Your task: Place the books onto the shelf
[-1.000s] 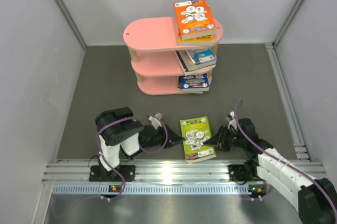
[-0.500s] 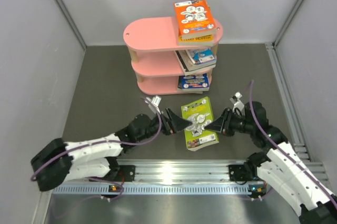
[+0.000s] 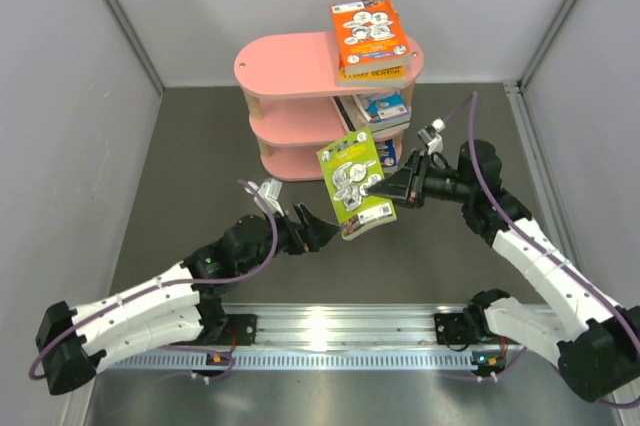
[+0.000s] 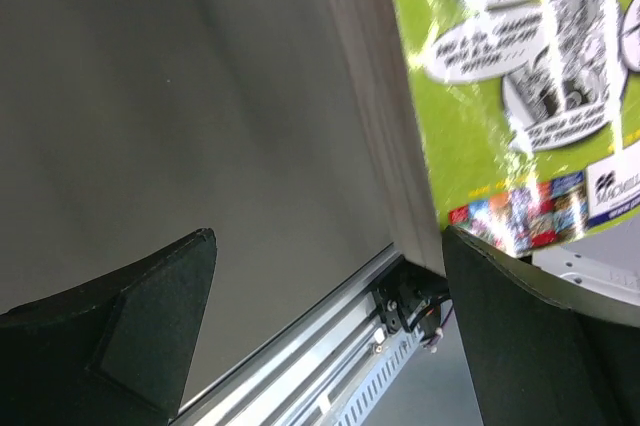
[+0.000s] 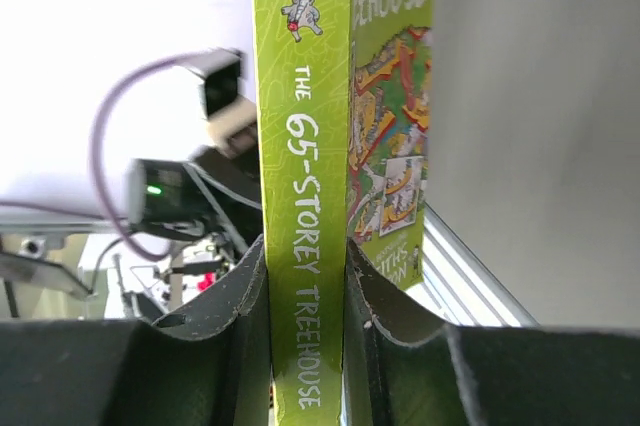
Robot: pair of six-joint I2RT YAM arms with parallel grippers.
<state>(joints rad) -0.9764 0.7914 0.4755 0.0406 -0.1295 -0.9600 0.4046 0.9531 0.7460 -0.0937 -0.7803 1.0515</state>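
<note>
One lime-green paperback (cartoon cover, white-lettered spine) hangs tilted.

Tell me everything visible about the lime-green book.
The lime-green book is a thin glossy paperback with cartoon panels and a spine reading The 65-Storey Treehouse. It hangs tilted in the air before the pink shelf, pinched across its covers by the right gripper. The open left gripper sits just below it.

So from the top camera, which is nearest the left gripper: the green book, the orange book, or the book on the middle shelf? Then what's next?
From the left gripper:
1. Green book, right beside it, up in the air.
2. Middle-shelf book, further back, at the right end.
3. Orange book, on top of the pink shelf, farthest.
</note>
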